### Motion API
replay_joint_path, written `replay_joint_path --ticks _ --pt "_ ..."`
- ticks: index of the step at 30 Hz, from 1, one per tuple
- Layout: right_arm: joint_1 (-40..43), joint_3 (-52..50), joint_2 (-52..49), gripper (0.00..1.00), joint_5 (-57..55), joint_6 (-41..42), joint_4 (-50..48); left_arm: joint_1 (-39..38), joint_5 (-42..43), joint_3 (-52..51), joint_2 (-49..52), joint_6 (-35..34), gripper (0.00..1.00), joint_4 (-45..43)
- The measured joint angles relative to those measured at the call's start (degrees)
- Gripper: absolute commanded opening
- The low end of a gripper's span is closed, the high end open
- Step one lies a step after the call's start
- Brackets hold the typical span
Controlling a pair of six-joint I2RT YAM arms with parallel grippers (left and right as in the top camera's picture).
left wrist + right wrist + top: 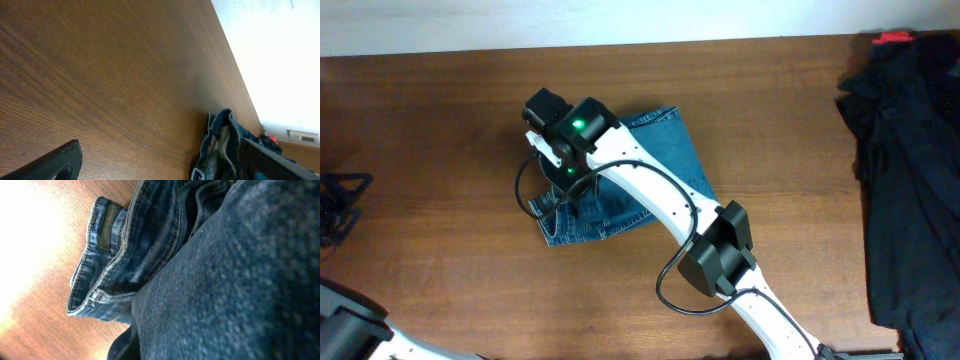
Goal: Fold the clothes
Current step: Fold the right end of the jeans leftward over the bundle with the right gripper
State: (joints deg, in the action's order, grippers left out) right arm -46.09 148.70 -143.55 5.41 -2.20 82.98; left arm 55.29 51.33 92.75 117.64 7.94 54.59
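We record the right arm (650,190) as white tubular links joined by black housings, the bulkiest at the elbow (718,255). A green light (579,126) glows on the black wrist block. A thin black cable (659,290) loops alongside. Of the left jaws, both matt black tips show.

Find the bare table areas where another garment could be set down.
Bare table lies left of the jeans, out to the black object, and between the jeans and the dark clothes pile. The right arm crowds the centre.
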Motion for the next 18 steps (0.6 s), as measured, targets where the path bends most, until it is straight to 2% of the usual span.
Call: replay_joint_path --ticks 2,6,11,16,18 --pt "0.0 0.0 -0.1 0.32 0.0 -0.3 -0.7 0.0 0.0 0.0 0.0 0.0 0.99 0.0" --pt "-0.2 0.0 -0.1 0.39 4.1 -3.9 -2.2 0.0 0.0 0.0 0.0 0.0 0.99 0.0" --pt "-0.3 0.0 -0.1 0.43 15.3 -11.3 -2.2 0.0 0.0 0.0 0.0 0.0 0.99 0.0" --pt "0.1 1.0 -0.1 0.46 14.0 -12.8 -1.1 0.0 0.0 0.0 0.0 0.0 0.99 0.0" --pt "1.0 4.3 0.0 0.46 11.4 -12.1 -0.2 0.0 0.0 0.0 0.0 0.0 0.99 0.0"
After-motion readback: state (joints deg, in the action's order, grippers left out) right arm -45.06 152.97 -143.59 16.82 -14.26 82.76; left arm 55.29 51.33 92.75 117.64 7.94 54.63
